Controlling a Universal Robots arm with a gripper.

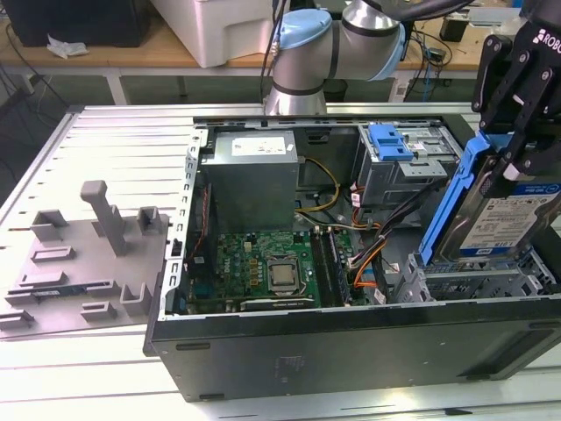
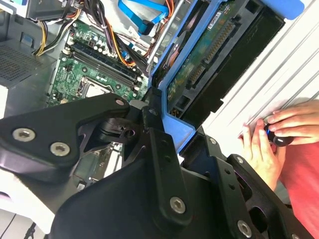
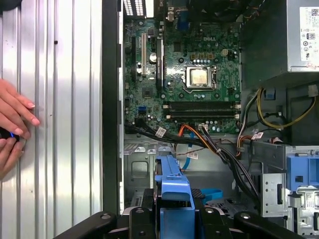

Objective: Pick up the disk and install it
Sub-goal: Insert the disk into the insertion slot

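A ribbed metal table [image 1: 114, 149] carries an open computer case [image 1: 351, 351]. In the exterior view, the gripper [image 1: 515, 162] pinches the disk [image 1: 517, 219], tilted over the case's corner at the exterior view's right, white-and-blue label outward. In the second wrist view, a person's hand [image 2: 261, 149] rests on the table. The first wrist view shows the motherboard [image 3: 184, 50].

label [image 1: 521, 210] on disk [image 1: 504, 226], print not legible
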